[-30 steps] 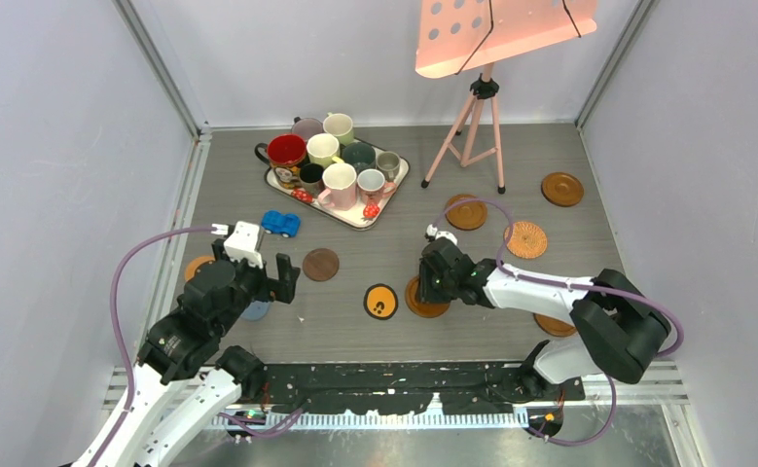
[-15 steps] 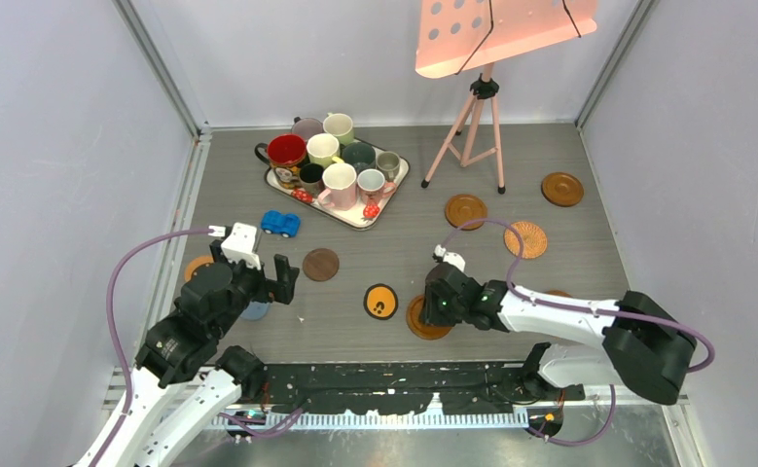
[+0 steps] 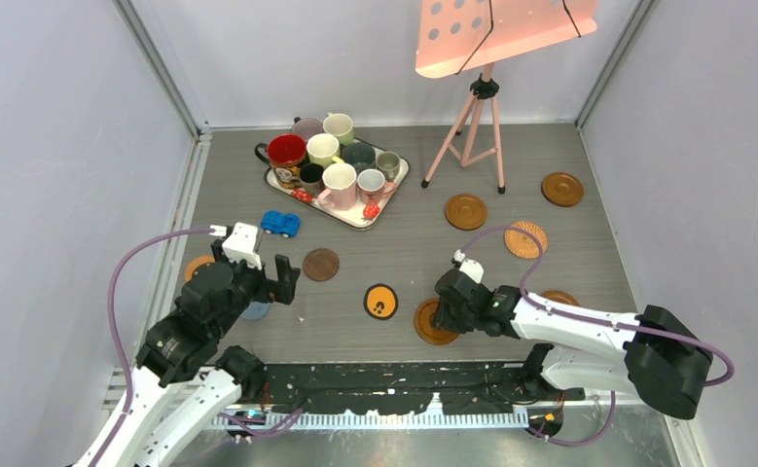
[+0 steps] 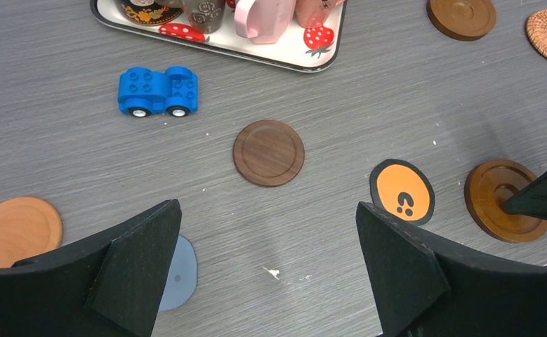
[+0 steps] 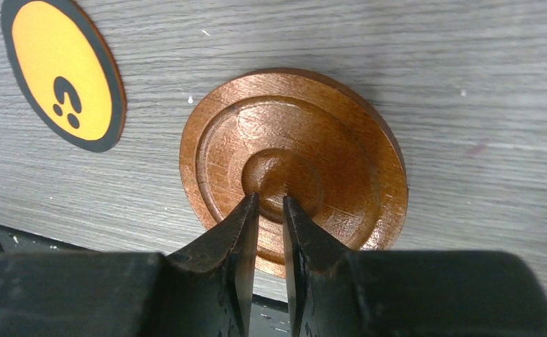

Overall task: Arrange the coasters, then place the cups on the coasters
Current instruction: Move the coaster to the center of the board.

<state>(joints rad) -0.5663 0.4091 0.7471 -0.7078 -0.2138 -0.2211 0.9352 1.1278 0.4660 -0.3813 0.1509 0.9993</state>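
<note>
Your right gripper (image 5: pixel 270 200) sits low at the near side of the table (image 3: pixel 394 255). Its 2 fingers are drawn almost together, with a narrow slit between them and nothing in that slit. The tips rest on the sunken centre of a glossy brown coaster (image 5: pixel 291 133), which lies flat directly beneath them. Just left of it, not touching, lies the black coaster with the orange centre (image 5: pixel 63 70). Your left gripper (image 4: pixel 270 274) hangs above the near left part of the table, jaws spread wide and holding nothing. Beyond the gap between its fingers you see the dark wood coaster (image 4: pixel 268 152). The blue coaster (image 4: pixel 179 275) is partly hidden behind the left finger, and the plain orange coaster (image 4: pixel 16 230) lies farther left, near the table edge. 4 more lie on the right half: a second brown coaster (image 3: pixel 465 211), a third brown coaster (image 3: pixel 561 188) near the far right wall, a woven coaster (image 3: pixel 525 239) between those 2 and nearer you, and a half-covered coaster (image 3: pixel 559 296) under the right arm. The cups (image 3: pixel 339 183) stand crowded on the strawberry-print tray (image 4: pixel 270 56) at the far left, well apart from both grippers. A blue toy car (image 4: pixel 158 91) stands just in front of that tray.
</note>
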